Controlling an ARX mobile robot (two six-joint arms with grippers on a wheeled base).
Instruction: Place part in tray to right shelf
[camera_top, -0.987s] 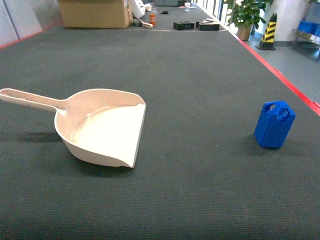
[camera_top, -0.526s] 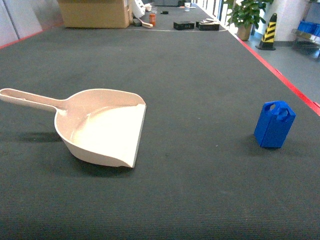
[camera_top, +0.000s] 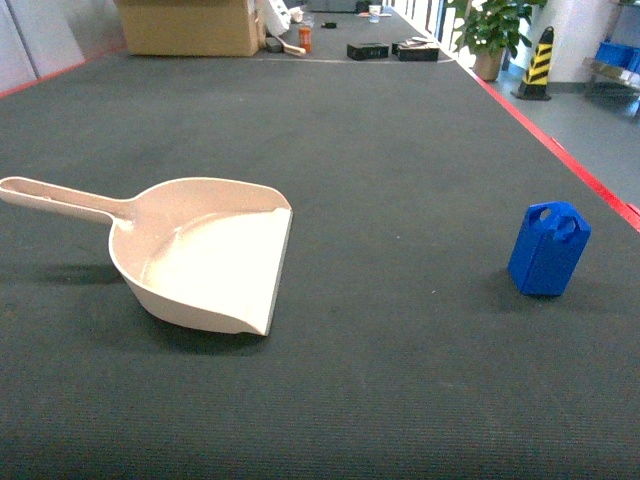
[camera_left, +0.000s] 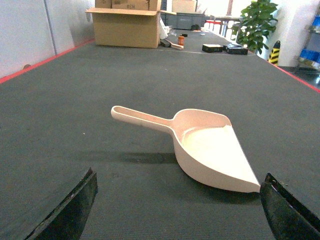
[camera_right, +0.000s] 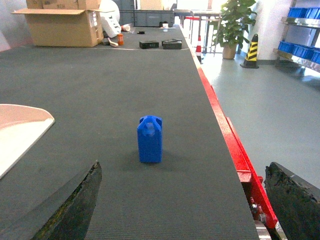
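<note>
The tray (camera_top: 210, 255), a beige dustpan-shaped scoop, lies on the dark mat at the left with its handle pointing left and its flat lip facing right. It holds nothing. The part (camera_top: 548, 248), a small bright-blue block, stands upright at the right, near the red table edge. In the left wrist view, my left gripper (camera_left: 177, 200) is open, hanging short of the tray (camera_left: 210, 147). My right gripper (camera_right: 182, 200) is open too, with the part (camera_right: 150, 139) ahead of it and apart from its fingers. The right shelf (camera_right: 298, 59), steel with blue crates, stands far off across the floor.
A red edge (camera_top: 590, 180) bounds the mat on the right, with floor beyond it. At the far end are a cardboard box (camera_top: 190, 25), small black boxes (camera_top: 368, 50), a potted plant (camera_top: 490, 25) and a yellow-black cone (camera_top: 540, 60).
</note>
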